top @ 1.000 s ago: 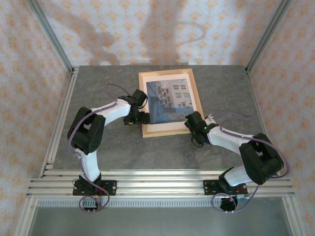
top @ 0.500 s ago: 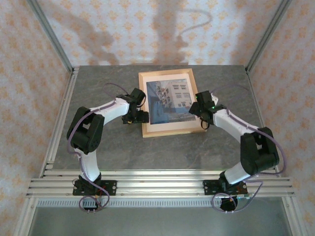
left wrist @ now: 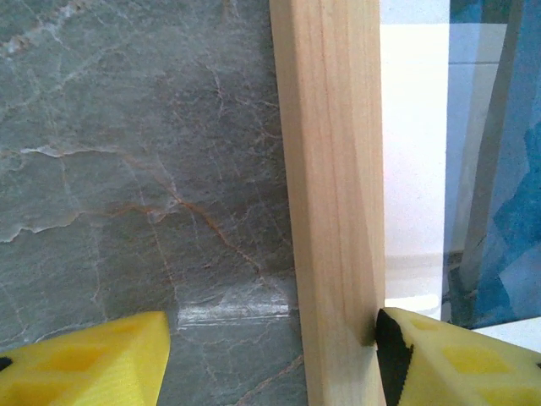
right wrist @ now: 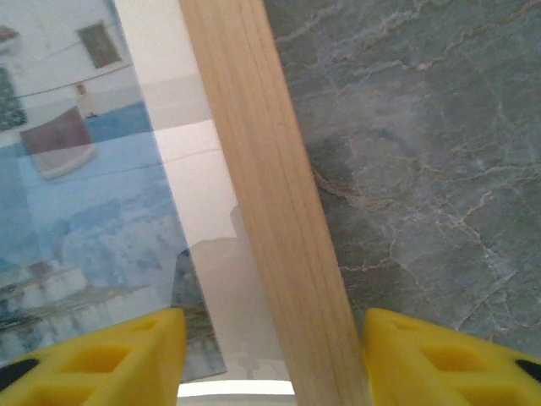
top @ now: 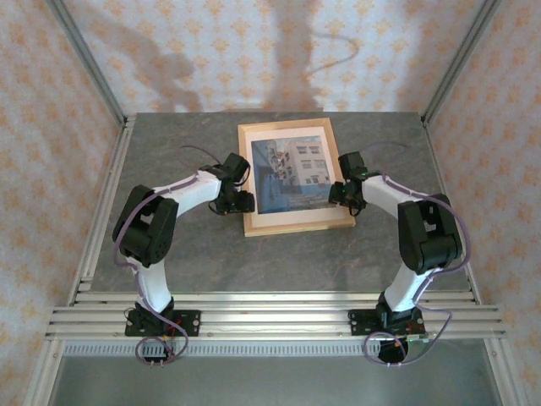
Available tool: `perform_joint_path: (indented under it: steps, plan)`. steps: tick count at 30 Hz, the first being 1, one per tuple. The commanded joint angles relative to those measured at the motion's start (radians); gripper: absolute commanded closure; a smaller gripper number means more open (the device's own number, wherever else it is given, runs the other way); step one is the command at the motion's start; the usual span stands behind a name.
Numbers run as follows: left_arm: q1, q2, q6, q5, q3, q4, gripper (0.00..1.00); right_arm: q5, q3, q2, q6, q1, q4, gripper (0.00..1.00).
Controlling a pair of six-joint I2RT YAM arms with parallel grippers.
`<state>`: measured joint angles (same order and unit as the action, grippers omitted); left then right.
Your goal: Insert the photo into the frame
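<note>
Left wrist — frame (left wrist: 334, 203) edge sits between left fingers (left wrist: 80, 359); right fingers (right wrist: 439, 355) likewise.

no writing, label, brand or number can be read anywhere, neither on the photo (top: 292, 173) nor the frame (top: 296, 224).

A light wooden frame (top: 296, 222) lies flat on the grey table (top: 169, 161), between the two grippers. The left gripper (top: 243, 201) is at the frame's left edge and the right gripper (top: 336, 194) at its right edge, both pointing inward. Between them, inside the frame, lies the photo (top: 292, 173), picture side up.
</note>
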<state>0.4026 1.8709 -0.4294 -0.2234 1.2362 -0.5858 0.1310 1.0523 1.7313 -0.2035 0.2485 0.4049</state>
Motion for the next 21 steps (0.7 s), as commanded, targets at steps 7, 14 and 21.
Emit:
perform_joint_path:
  steps: [7, 14, 21]
  plan:
    - [-0.031, -0.040, -0.011, 0.016, -0.060, -0.015, 0.39, 0.120, -0.025, -0.016, -0.023, 0.013, 0.006, 0.62]
    - [-0.048, -0.054, -0.004, 0.021, -0.081, -0.015, 0.40, 0.137, -0.086, -0.071, -0.106, 0.075, -0.015, 0.64]
    - [-0.063, -0.099, 0.005, 0.040, -0.074, -0.036, 0.34, 0.034, -0.052, -0.123, -0.086, 0.066, 0.022, 0.54]
